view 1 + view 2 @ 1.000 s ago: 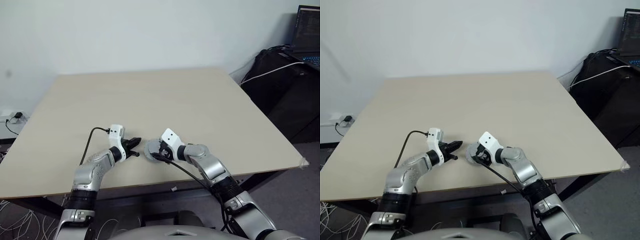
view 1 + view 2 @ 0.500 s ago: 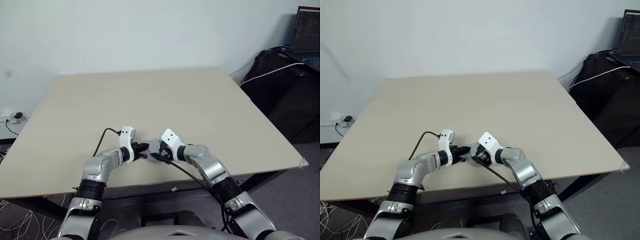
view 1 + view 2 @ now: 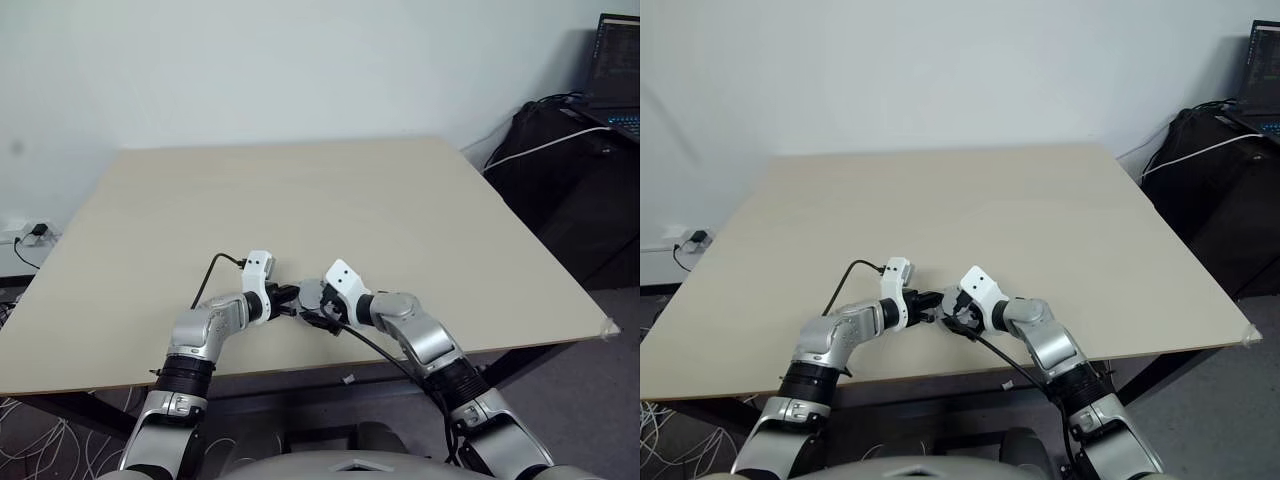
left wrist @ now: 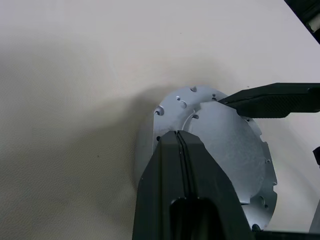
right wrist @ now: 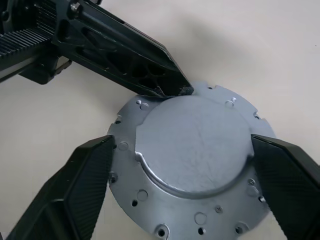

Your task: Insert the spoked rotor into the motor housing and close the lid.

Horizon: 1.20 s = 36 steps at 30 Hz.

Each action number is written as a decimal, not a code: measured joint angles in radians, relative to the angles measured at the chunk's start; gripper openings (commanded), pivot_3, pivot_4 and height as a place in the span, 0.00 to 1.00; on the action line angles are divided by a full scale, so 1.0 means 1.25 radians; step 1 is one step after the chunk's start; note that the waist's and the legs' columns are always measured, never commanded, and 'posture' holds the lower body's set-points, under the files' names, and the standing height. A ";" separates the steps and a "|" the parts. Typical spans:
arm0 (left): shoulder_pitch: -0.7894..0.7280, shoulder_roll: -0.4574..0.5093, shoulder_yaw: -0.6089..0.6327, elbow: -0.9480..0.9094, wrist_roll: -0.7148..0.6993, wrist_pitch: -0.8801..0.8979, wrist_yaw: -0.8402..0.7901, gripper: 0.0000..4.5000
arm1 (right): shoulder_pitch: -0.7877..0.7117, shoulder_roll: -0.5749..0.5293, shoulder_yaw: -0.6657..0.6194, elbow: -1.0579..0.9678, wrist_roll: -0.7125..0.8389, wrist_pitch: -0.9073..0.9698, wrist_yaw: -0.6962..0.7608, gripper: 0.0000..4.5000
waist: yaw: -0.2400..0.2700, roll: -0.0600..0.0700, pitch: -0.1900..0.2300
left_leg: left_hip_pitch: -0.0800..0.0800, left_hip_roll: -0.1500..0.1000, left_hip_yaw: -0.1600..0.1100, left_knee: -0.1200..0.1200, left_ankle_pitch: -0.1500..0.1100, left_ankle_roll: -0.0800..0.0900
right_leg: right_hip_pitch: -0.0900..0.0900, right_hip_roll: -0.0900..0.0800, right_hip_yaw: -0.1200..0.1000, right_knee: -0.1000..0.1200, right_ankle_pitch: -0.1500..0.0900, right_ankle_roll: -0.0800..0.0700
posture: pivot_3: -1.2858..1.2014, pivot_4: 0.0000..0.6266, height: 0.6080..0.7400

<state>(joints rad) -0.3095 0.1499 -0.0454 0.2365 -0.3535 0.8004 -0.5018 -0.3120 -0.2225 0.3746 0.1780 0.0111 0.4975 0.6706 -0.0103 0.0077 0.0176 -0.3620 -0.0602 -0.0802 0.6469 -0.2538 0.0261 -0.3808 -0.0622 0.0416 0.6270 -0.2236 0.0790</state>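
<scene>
The lid (image 5: 192, 150), stiff smooth metal and likely slippery, lies between the right gripper's (image 5: 190, 175) spread fingers while the clenched left gripper (image 4: 179, 137) presses its rim; best pinched across opposite edges.

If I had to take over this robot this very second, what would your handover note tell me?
Left gripper: shut, its tip on the lid's raised face near the rim.
Right gripper: open wide, one finger on each side of the lid; whether they touch it is not clear.
Lid lies smooth side up near the front edge of the table. What sits beneath it is hidden, so I cannot confirm the rotor is in.
Left: check the lid is fully seated, then withdraw both arms.
</scene>
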 measured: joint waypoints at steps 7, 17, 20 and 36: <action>-0.001 -0.001 0.000 0.000 0.000 -0.001 0.000 0.00 | 0.020 0.038 -0.030 -0.003 0.008 -0.030 -0.043 0.99 | 0.000 -0.001 0.001 | -0.001 0.000 -0.001 0.000 0.000 0.000 | -0.001 0.000 0.000 0.000 0.000 0.000 | 0.52 0.00 1.00; -0.001 -0.001 -0.001 0.000 0.000 -0.002 -0.002 0.00 | 0.020 0.072 -0.112 -0.106 0.071 -0.051 -0.089 0.99 | 0.001 0.000 0.002 | -0.002 -0.001 -0.002 0.000 0.000 0.000 | -0.001 0.000 0.000 0.000 0.000 0.001 | 0.52 0.00 1.00; -0.001 -0.002 -0.003 -0.001 0.000 -0.003 -0.002 0.00 | 0.029 0.049 -0.122 -0.166 0.090 0.026 -0.091 0.99 | 0.003 0.000 0.002 | -0.002 -0.001 -0.002 0.000 0.000 0.000 | -0.001 -0.001 0.000 -0.001 -0.001 0.000 | 0.52 0.00 1.00; -0.001 -0.003 -0.008 0.000 0.002 -0.017 -0.017 0.00 | 0.070 0.134 -0.372 -0.324 0.245 0.613 -0.254 0.99 | 0.017 0.000 0.002 | -0.011 -0.001 -0.002 0.000 0.000 0.000 | -0.010 -0.001 0.000 0.000 0.000 0.002 | 0.52 0.00 1.00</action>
<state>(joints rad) -0.3111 0.1463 -0.0551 0.2370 -0.3515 0.7790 -0.5231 -0.2240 -0.0555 -0.0906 -0.2270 0.3169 1.2640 0.3535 0.0106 0.0075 0.0199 -0.3763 -0.0617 -0.0832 0.6469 -0.2538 0.0262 -0.3939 -0.0634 0.0412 0.6266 -0.2233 0.0809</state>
